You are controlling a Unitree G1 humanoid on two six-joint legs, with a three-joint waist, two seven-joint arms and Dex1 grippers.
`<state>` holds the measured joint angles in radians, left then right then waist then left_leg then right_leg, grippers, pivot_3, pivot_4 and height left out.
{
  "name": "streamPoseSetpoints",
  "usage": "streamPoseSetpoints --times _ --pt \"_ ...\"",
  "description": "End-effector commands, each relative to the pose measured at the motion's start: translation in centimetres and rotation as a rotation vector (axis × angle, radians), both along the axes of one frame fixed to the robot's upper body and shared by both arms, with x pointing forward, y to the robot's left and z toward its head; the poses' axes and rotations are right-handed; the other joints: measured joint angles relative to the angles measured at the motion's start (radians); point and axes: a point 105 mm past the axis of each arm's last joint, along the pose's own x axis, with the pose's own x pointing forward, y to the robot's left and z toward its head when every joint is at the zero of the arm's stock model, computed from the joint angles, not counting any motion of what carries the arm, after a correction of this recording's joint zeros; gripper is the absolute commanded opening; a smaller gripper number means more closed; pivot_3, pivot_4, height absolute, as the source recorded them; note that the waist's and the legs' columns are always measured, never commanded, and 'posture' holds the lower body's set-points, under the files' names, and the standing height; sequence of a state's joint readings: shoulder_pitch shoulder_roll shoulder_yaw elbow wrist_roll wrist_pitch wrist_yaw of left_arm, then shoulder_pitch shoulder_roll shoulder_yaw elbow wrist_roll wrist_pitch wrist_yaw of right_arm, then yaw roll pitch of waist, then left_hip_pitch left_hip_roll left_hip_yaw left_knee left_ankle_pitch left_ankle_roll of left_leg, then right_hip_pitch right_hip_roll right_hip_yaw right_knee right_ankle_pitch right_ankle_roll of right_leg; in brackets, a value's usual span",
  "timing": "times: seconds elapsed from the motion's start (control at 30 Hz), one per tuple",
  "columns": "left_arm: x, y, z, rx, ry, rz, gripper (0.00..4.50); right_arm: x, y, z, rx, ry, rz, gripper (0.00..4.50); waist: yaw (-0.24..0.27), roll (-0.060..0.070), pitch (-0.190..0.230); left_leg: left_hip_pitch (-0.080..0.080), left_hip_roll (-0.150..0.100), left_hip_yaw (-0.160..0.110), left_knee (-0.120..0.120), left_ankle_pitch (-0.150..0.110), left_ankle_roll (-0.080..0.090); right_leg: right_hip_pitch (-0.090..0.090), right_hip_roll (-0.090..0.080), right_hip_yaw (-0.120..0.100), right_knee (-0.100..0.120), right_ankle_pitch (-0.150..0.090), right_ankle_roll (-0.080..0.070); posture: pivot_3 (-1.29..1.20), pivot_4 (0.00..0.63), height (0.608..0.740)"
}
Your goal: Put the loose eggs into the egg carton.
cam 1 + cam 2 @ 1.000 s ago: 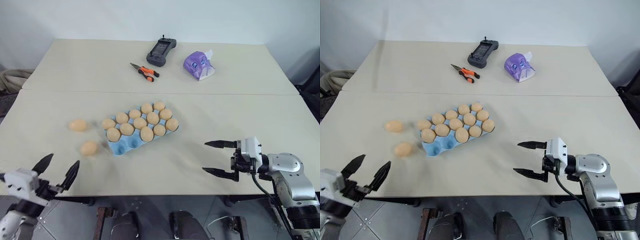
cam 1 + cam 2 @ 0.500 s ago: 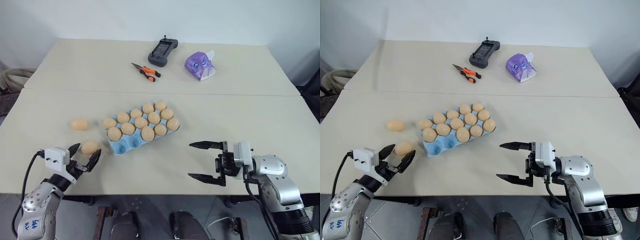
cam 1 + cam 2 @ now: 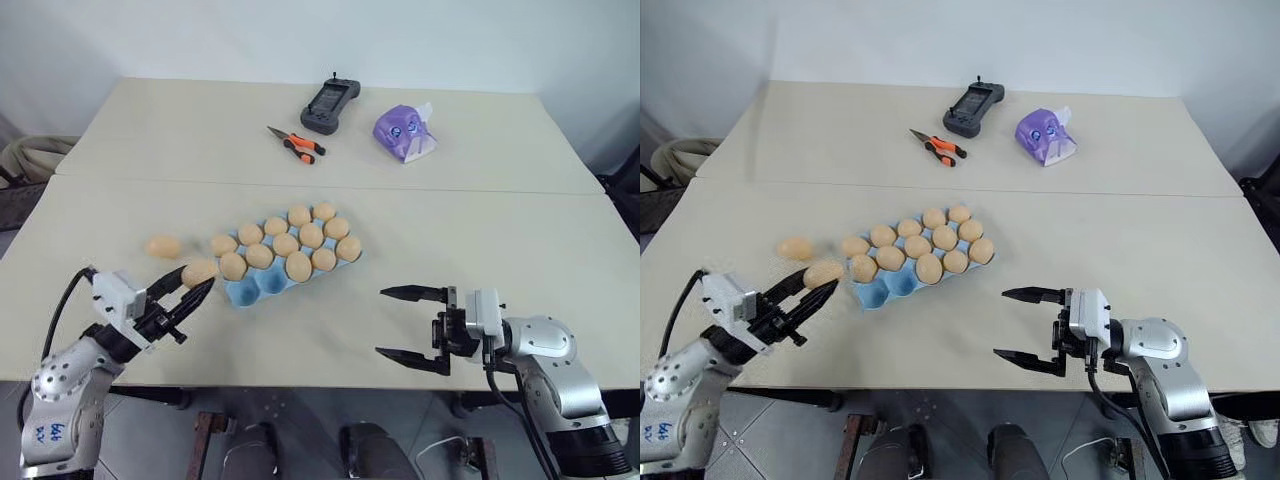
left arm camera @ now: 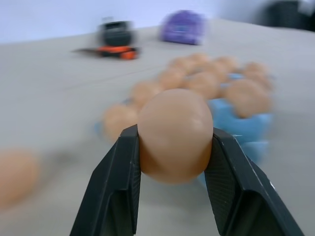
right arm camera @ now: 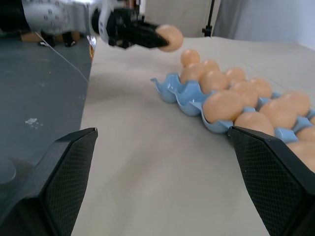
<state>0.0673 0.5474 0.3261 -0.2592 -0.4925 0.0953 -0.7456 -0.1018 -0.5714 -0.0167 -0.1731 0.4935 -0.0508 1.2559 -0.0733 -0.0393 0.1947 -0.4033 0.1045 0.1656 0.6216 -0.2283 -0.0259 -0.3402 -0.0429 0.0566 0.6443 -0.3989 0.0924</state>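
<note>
My left gripper [image 3: 197, 278] is shut on one loose egg [image 4: 174, 135], a pale tan oval held well above the table beside the left end of the egg carton [image 3: 256, 291]. The carton is a light blue tray with several eggs in its back rows and two bare cups at the left end of its front row. A second loose egg [image 3: 163, 246] lies on the table left of the carton. My right gripper [image 3: 398, 323] hangs open over the table near the front edge, right of the carton, with nothing between its fingers.
At the back of the table lie a black handheld controller [image 3: 328, 103], orange-handled pliers [image 3: 292, 143] and a purple pouch [image 3: 404, 132]. A seam [image 3: 480, 188] runs across the table behind the carton. The table's front edge [image 3: 300, 385] is close under both grippers.
My left gripper came forward from below the table edge, closed on the nearer loose egg and lifted it toward the carton. The right gripper shifted a little to the left, still open.
</note>
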Motion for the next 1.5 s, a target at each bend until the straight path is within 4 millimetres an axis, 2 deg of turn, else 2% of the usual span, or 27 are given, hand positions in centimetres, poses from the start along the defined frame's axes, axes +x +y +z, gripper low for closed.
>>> streamPoseSetpoints --times 0.03,0.1,0.23,0.37,0.47,0.63,0.67,0.7,0.83,0.97,1.03,1.13,1.27,1.37,1.5 --pt "1.2 -2.9 0.0 0.063 0.013 -0.161 1.65 0.4 -1.2 0.4 -0.009 -0.046 -0.064 4.50 0.009 0.000 0.000 0.000 0.000 0.000 0.000 0.001 0.001 0.000 0.000 0.000 0.000 0.000 0.000 0.00 0.150 0.740" --pt "2.4 -4.0 0.0 0.090 0.017 -0.206 1.65 0.5 -1.3 0.5 -0.003 -0.054 -0.087 4.50 0.017 0.000 0.000 0.000 -0.002 0.000 0.001 0.001 0.002 0.000 0.001 0.000 0.001 0.000 0.000 0.00 0.150 0.740" --pt "4.2 -4.8 -0.7 0.150 0.033 -0.250 1.65 0.2 -1.3 0.5 0.008 -0.066 -0.121 4.50 0.020 0.000 0.000 0.000 -0.002 0.002 0.001 0.001 0.003 -0.001 0.001 -0.001 0.001 0.001 0.002 0.00 0.150 0.740" --pt "5.5 -5.3 -0.7 0.135 0.051 -0.272 1.65 -0.2 -1.4 0.9 0.027 -0.077 -0.163 4.50 0.018 0.000 0.000 -0.001 -0.001 0.004 0.001 0.001 0.003 -0.004 0.002 -0.001 0.002 0.001 0.002 0.00 0.150 0.740" --pt "5.4 -5.8 -0.5 0.125 0.042 -0.328 2.43 -0.4 -1.5 0.9 0.030 -0.084 -0.189 4.50 0.019 0.000 0.000 -0.001 0.001 0.007 0.002 0.001 0.003 -0.005 0.003 -0.001 0.003 0.001 0.003 0.00 0.150 0.740" --pt "5.0 -5.9 -0.1 0.130 0.021 -0.359 4.08 -0.4 -1.3 0.7 0.036 -0.085 -0.208 4.50 0.018 0.000 0.000 -0.001 0.000 0.006 0.007 0.001 0.004 -0.005 0.004 0.000 0.009 0.001 0.003 0.00 0.150 0.740" --pt "4.9 -5.5 0.1 0.136 0.014 -0.342 4.38 -0.3 -1.3 0.6 0.039 -0.084 -0.207 4.50 0.018 0.000 0.000 0.000 0.000 0.006 0.007 0.001 0.004 -0.005 0.004 0.000 0.009 0.001 0.004 0.00 0.150 0.740" --pt "4.8 -4.9 0.2 0.142 0.008 -0.314 4.44 -0.2 -1.2 0.6 0.040 -0.084 -0.205 4.50 0.018 0.000 0.000 0.000 0.000 0.006 0.007 0.001 0.004 -0.005 0.002 0.000 0.009 0.001 0.005 0.00 0.150 0.740" --pt "3.9 -1.8 1.4 0.116 -0.039 -0.195 4.44 0.2 -1.0 0.6 0.048 -0.085 -0.184 4.50 0.013 0.000 0.000 0.001 0.001 0.006 0.007 0.001 0.005 -0.004 0.000 0.000 0.009 0.002 0.005 0.00 0.150 0.740" --pt "2.5 3.3 2.4 0.014 -0.078 0.059 4.44 0.9 -0.7 0.8 0.058 -0.087 -0.140 4.50 0.014 0.000 0.000 0.000 0.004 0.006 0.006 0.001 0.005 -0.004 0.000 0.000 0.009 0.002 0.005 0.00 0.150 0.740" --pt "1.6 5.0 2.3 0.008 -0.088 0.149 4.44 1.1 -0.7 0.9 0.061 -0.086 -0.123 4.50 0.015 0.000 0.000 0.000 0.005 0.006 0.006 -0.001 0.007 -0.005 -0.001 0.000 0.008 0.002 0.005 0.00 0.150 0.740" --pt "-0.8 9.2 0.8 -0.026 -0.083 0.391 4.44 1.5 -0.5 1.0 0.070 -0.078 -0.082 4.50 0.016 0.000 0.000 0.000 0.005 0.006 0.006 -0.001 0.007 -0.004 -0.001 0.000 0.007 0.002 0.005 0.00 0.150 0.740" --pt "-4.8 12.9 -2.1 -0.073 -0.009 0.634 4.44 2.0 -0.6 1.0 0.092 -0.090 -0.042 4.50 0.014 -0.001 0.000 0.000 0.005 0.006 0.006 -0.004 0.010 -0.002 -0.002 0.000 0.003 0.002 0.005 0.00 0.150 0.740" --pt "-6.6 14.0 -3.6 -0.136 0.032 0.732 4.44 2.2 -0.3 1.1 0.108 -0.097 -0.009 4.50 0.014 -0.001 0.000 0.000 0.004 0.006 0.006 -0.007 0.007 -0.002 -0.003 0.000 0.002 0.002 0.005 0.00 0.150 0.740" --pt "-6.3 12.9 -3.8 -0.177 0.032 0.733 4.44 1.9 0.1 0.8 0.126 -0.086 0.029 4.50 0.022 -0.001 -0.001 0.000 0.004 0.001 0.006 -0.008 0.006 0.001 -0.004 0.000 0.001 0.002 0.004 0.00 0.150 0.740"
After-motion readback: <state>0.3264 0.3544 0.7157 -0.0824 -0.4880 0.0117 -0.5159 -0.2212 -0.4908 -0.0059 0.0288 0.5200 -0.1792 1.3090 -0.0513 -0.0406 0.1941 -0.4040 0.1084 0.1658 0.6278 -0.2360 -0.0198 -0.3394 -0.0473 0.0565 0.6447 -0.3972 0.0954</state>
